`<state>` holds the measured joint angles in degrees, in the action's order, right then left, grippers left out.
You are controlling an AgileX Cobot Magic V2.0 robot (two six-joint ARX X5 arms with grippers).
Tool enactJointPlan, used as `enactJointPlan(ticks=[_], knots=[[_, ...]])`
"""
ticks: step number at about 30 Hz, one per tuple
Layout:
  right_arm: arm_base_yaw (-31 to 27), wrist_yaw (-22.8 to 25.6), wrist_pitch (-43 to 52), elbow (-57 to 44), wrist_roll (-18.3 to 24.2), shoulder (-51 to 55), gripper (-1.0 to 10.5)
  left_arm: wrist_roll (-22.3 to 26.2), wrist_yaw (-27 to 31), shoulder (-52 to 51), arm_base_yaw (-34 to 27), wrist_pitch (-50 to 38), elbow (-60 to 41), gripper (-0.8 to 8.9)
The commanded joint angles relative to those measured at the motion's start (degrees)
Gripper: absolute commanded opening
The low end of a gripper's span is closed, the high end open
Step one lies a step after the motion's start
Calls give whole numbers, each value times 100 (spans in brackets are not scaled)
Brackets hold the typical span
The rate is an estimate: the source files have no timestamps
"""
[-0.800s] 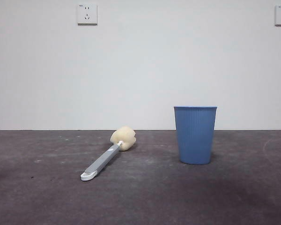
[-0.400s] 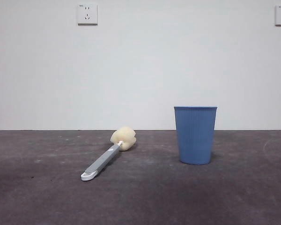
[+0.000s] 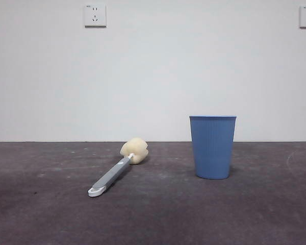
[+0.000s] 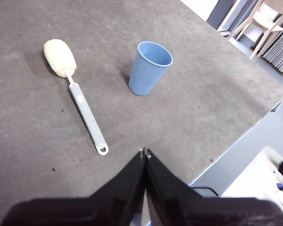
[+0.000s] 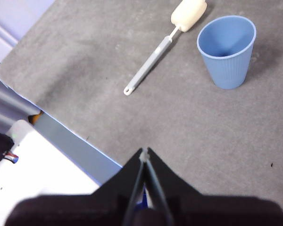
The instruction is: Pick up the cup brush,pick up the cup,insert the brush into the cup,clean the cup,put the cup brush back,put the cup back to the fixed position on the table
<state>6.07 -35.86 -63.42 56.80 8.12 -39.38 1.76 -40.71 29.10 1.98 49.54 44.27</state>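
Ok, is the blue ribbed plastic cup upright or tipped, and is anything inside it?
Upright and empty. The blue ribbed plastic cup stands on its base, mouth up; the right wrist view shows only bare blue inside.

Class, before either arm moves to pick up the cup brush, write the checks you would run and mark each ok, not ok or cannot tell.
1. The cup brush lies flat on the table, nothing on it: ok.
2. The cup stands upright, mouth up: ok.
3. Brush and cup apart: ok.
4. Left gripper open for grasping: not ok, shut.
5. Right gripper open: not ok, shut.
6. Cup inside empty: ok.
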Motion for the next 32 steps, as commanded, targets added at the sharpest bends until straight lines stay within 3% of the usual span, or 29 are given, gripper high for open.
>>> enactJointPlan(ticks=[1,4,6,19,25,32], knots=[[17,20,13,9,138,0,97,122,-2,39,-4,87,9,149],[17,17,13,9,129,0,437,105,9,79,-4,170,9,443],[17,17,13,9,20,0,599,83,2,87,-4,177,9,472],[17,17,13,9,-122,0,599,-330,212,693,168,-520,35,472],[17,17,15,9,-122,-11,599,-339,1346,1530,1053,-682,328,472],[17,17,15,9,-214,-39,599,-911,2997,2872,2439,-1410,664,472]])
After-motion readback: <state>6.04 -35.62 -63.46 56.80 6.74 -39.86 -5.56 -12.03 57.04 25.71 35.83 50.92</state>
